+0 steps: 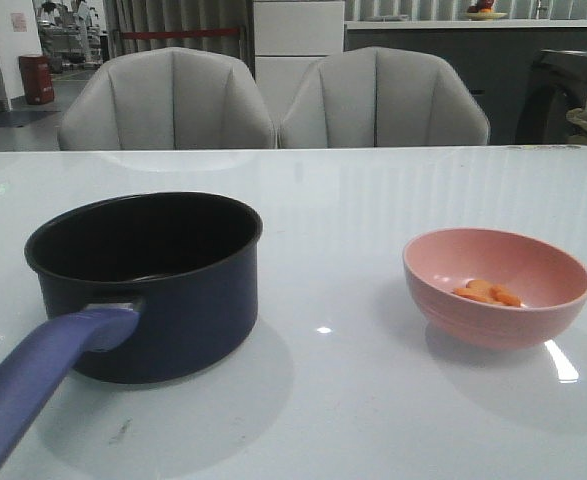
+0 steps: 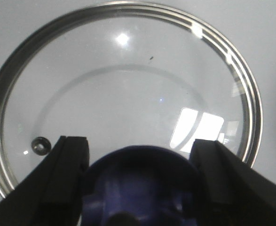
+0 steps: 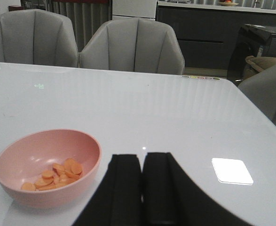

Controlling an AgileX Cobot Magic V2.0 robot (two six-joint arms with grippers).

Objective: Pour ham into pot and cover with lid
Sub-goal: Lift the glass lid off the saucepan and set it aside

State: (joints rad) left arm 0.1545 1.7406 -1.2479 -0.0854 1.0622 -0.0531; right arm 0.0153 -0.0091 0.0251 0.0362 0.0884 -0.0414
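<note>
Ham (image 1: 487,293) lying as thin light slices in pink bowl (image 1: 493,300) on worktop (image 1: 373,200), pot (image 1: 148,285) well apart. Probably smooth rigid bowl: grip at rim. Right hand (image 3: 142,188) closed, empty. Left hand (image 2: 140,165) open astride knob of glass lid (image 2: 123,84), likely fragile.

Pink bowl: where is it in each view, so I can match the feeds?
Front view: the pink bowl sits right of the pot.
Left wrist view: not in it; only the lid.
Right wrist view: lower left, beside the right pincer.
Shared landmark: the ham inside.
</note>
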